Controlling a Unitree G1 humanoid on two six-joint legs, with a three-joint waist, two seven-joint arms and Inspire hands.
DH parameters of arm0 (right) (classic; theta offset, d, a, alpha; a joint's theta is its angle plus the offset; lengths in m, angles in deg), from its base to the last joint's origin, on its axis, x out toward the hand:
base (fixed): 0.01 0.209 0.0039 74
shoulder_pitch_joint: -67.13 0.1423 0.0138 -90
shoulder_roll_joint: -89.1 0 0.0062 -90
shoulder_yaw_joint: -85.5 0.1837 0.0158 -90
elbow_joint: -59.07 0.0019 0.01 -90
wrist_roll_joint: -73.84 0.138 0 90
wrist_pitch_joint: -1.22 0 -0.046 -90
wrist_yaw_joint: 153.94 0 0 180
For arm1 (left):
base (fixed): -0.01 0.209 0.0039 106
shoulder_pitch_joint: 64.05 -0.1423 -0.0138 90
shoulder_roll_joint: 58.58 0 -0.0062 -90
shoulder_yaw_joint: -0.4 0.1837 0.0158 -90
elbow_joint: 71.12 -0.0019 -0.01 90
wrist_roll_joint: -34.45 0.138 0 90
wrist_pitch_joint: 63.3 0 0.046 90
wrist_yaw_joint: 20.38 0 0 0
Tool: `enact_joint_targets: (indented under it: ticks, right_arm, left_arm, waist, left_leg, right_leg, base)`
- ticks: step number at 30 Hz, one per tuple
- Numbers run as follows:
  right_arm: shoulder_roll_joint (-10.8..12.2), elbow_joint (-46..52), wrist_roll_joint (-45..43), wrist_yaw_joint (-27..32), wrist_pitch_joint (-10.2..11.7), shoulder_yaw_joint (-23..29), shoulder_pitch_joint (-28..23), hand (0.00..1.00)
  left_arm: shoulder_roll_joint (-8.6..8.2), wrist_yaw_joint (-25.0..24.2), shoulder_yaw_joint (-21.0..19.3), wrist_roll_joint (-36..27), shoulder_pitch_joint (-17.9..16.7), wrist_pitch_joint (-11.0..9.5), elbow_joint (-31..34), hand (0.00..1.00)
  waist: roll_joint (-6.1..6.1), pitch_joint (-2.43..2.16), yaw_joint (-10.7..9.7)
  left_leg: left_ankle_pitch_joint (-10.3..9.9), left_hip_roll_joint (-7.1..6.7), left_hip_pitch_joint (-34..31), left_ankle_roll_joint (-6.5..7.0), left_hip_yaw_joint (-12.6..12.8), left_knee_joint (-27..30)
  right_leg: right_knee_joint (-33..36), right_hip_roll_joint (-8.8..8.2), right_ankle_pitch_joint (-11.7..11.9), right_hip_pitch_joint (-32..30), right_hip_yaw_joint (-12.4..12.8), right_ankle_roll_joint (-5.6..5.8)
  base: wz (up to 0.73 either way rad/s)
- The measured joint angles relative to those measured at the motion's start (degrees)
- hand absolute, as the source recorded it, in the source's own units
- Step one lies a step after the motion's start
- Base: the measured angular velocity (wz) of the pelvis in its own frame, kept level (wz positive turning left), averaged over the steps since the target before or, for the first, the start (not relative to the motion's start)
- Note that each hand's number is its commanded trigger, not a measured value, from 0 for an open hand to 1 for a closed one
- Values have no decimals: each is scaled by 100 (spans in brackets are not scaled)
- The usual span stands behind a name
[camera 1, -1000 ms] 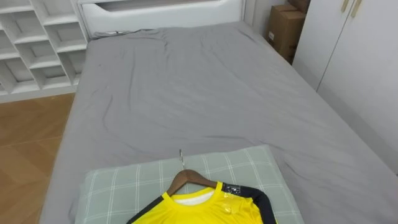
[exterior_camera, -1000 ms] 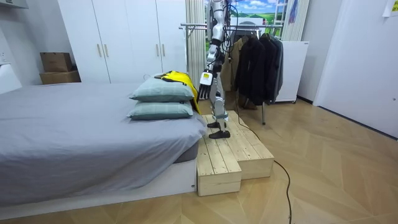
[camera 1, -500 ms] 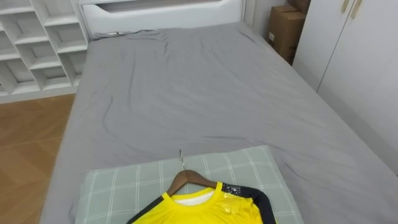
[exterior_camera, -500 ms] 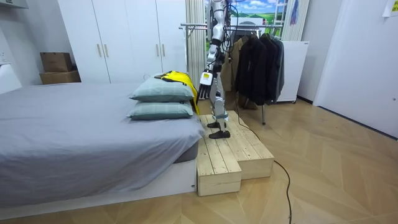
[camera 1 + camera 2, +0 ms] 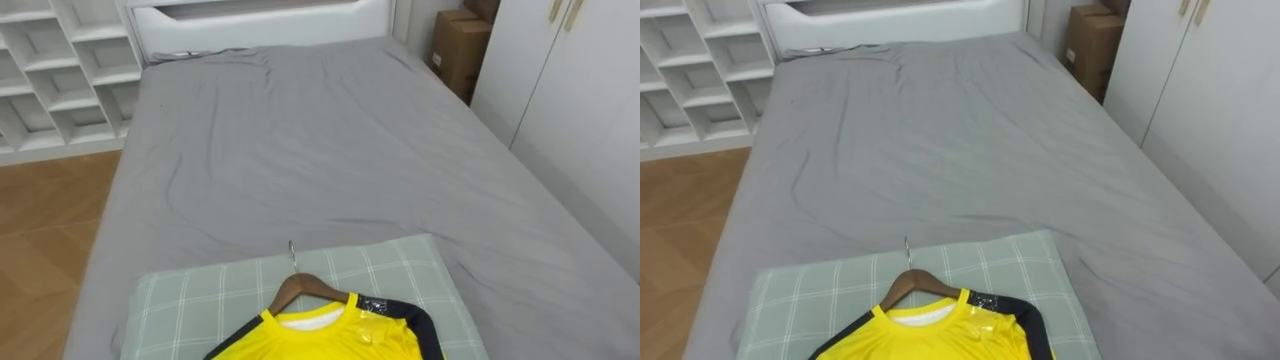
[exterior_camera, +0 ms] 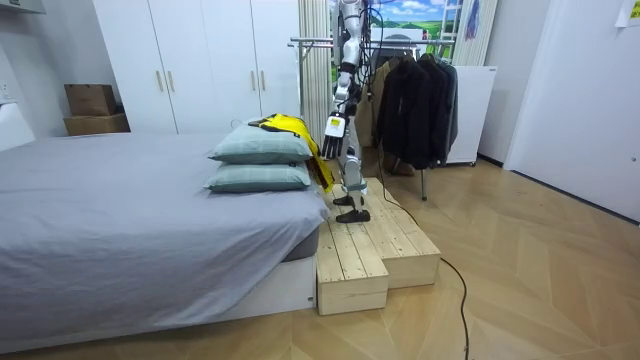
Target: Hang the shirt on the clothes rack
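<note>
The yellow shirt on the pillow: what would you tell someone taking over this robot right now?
Left hand hangs at the edge of the grey bed.
The yellow shirt with dark sleeves, already on its wooden hanger, lies on the green checked pillow.
Done: shirt on hanger.
Left: grasp the hanger, turn to the metal clothes rail behind the robot, hook it there.

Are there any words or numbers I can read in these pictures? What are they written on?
No text here can be read.
Yellow shirt with dark sleeves on the wooden hanger: a small pale mark by the collar, too small to read.
Brown cardboard box beside the white wardrobe: no writing can be made out.
</note>
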Motion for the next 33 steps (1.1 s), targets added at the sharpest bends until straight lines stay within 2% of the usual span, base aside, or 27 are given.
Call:
enact_joint_targets:
  ticks: [4, 9, 17, 22, 26, 29, 33]
  right_arm:
    - [-8, -101, -4, -31, 2, 0, 43, 0]
    - [-13, -150, -187, -55, 3, 1, 120, 0]
    - [-16, -135, -211, -26, 12, 3, 120, 0]
    - [-18, -134, -200, 21, 12, -2, 122, 0]
    - [-29, -132, -160, 41, 13, -2, 121, 0]
    - [-37, -112, -160, 74, 18, -1, 121, 0]
    - [-71, -114, -146, 102, 89, -3, 118, 0]
  left_arm:
    - [-3, 110, -13, 1, -84, -1, 4, 0]
    - [11, 112, -295, 15, -254, -6, 13, 0]
    - [30, 386, -494, 20, -267, -19, 14, 0]
    - [41, 905, -573, 14, -240, -64, 79, 0]
    - [133, 1393, -776, 12, -210, -251, 91, 0]
    - [134, 1757, -969, 12, -201, -347, 204, 0]
    - [134, 2282, -1006, 29, -189, -523, 298, 0]
  waist:
    - [-21, -3, 23]
    - [-14, -12, 49]
    - [10, -6, 174]
    - [17, -3, 172]
    - [39, -4, 185]
    - [71, -11, 183]
    - [119, -17, 182]
  left_leg:
    - [0, -16, -4, 0, -36, 0]
    - [0, -20, -27, 0, -31, 20]
    - [0, -31, -39, 0, -69, 25]
    - [0, -52, -10, 1, -166, 29]
    - [-3, -59, -3, 4, -224, 39]
    - [-5, -59, -8, 8, -265, -9]
    - [-5, -70, -15, 9, -306, -6]
  right_leg:
    - [1, -8, -23, -2, -7, 6]
    - [-1, -17, -27, -4, -35, 8]
    - [1, -22, -31, 27, -64, 13]
    - [0, -42, -52, 88, -144, 17]
    - [1, -47, -64, 92, -204, 17]
    - [2, -49, -67, 74, -288, 15]
    - [4, -57, -68, 118, -339, 15]
  base:
    - [7]
    - [0]
    - [2]
    - [11]
    - [7]
    - [8]
    - [5]
